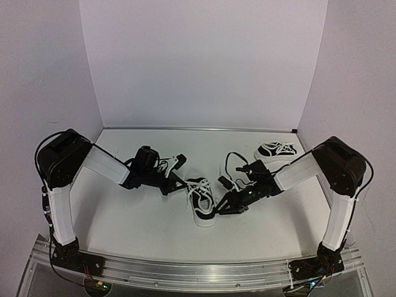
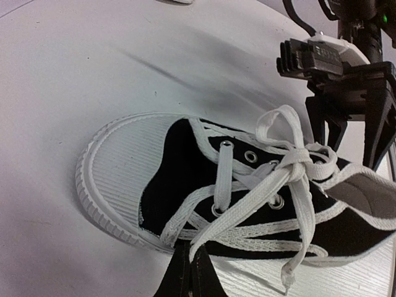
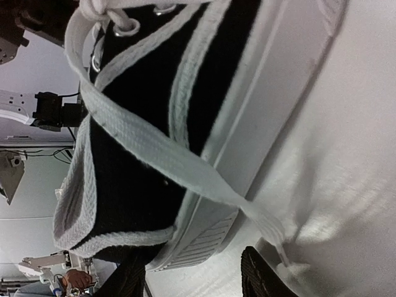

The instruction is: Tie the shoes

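At the far left we see the left arm (image 1: 102,164) reaching in over the white table (image 1: 136,223) toward the middle. The left gripper (image 2: 188,269) has its jaws pressed together. A flat white lace (image 2: 247,207) runs in a straight line from the knot (image 2: 297,162) over the eyelets down to its tips, so we read it as pinched there.

Just to the right lies the near shoe (image 1: 201,203), black canvas with a white ribbed toe cap (image 2: 124,167) and a white sole, flat on the table between the two grippers. Its laces cross at the knot, and one loose end (image 2: 288,272) trails over the side toward the table.

Further right, the right gripper (image 3: 193,266) stands at the heel end of this shoe with its fingers (image 3: 257,278) set apart. From its own wrist view we see the heel of the sole in the gap, and one finger clear of the rubber. We see nothing clamped in it. Another lace strand (image 3: 154,148) drapes over the shoe's side there and ends on the table, just beside that finger.

At the far right, near the back corner, sits the second shoe (image 1: 276,150), its white laces bunched on top, well apart from both grippers. The right arm (image 1: 337,170) rises beside it.
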